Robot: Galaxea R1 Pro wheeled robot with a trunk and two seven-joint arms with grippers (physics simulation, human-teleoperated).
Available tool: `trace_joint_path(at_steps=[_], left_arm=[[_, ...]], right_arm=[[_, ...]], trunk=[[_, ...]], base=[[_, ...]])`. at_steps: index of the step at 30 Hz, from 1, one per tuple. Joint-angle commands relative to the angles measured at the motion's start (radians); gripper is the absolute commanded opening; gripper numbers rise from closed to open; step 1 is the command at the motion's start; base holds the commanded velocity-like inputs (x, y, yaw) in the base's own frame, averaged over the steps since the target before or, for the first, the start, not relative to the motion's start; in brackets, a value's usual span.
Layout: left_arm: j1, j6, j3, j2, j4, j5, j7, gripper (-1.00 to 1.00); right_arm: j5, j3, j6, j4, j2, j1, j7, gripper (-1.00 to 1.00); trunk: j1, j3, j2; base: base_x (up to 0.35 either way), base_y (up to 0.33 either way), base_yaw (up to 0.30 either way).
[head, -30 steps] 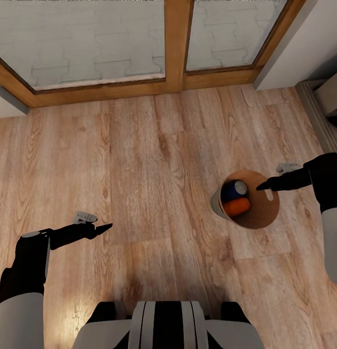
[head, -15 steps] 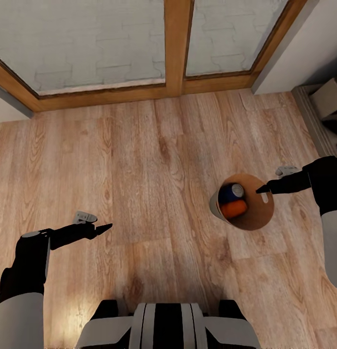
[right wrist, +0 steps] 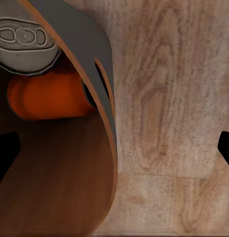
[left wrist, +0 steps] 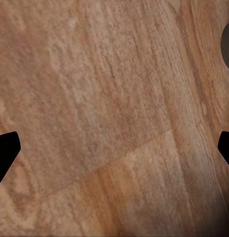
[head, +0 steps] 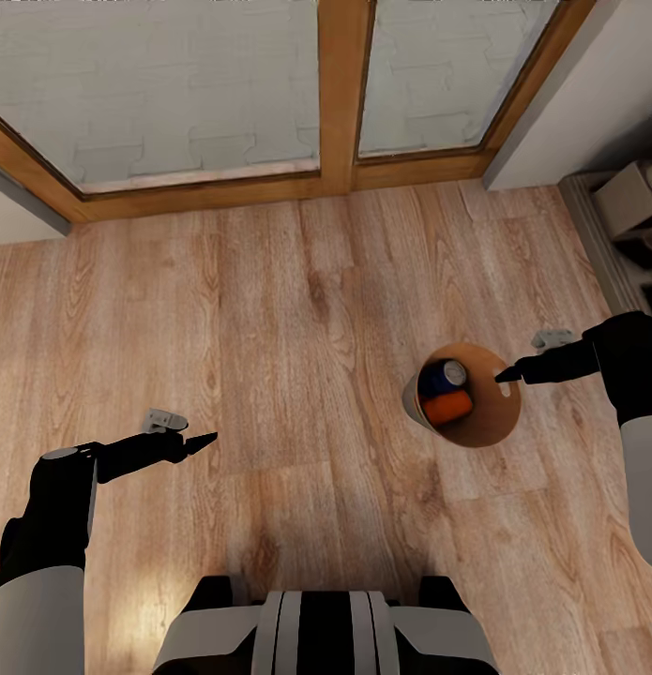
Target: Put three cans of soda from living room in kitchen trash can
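Head view: high, facing steeply down at the plank floor (head: 297, 375), glass doors (head: 344, 84) at the far edge, bucket (head: 485, 427) right of centre; left wrist view: close over bare planks; right wrist view: very close at the bucket's rim (right wrist: 107, 103), shared with the head view.

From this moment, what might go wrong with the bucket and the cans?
1. The trash can hangs tilted from the right gripper, held by the rim alone, so it may slip off.
2. The blue can and an orange can lie loose inside and might roll out.
3. I see two cans in it; the third may be missing.
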Motion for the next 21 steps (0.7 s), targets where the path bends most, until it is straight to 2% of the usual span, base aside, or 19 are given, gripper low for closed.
trace_joint_path(at_steps=[1,10,15,21], left_arm=[[0.0,0.0,0.0,0.0,0.0,0.0,0.0,1.0],[0.0,0.001,0.0,-0.008,-0.001,0.0,0.0,1.0],[0.0,0.001,0.0,-0.011,0.0,0.0,0.0,1.0],[0.0,0.001,0.0,-0.013,0.0,0.0,0.0,1.0]], right_arm=[[0.0,0.0,-0.002,0.0,0.0,0.002,0.0,1.0],[0.0,-0.001,-0.011,-0.051,-0.003,0.07,-0.001,1.0],[0.0,-0.001,-0.012,-0.101,-0.018,0.109,0.004,1.0],[0.0,-0.002,-0.012,-0.137,-0.023,0.155,0.008,1.0]], trunk=[[-0.004,0.003,0.007],[-0.038,0.031,0.07],[-0.058,0.047,0.105],[-0.081,0.066,0.147]], base=[[0.0,0.0,0.0],[0.0,0.0,0.0],[0.0,0.0,0.0],[0.0,0.0,0.0]])
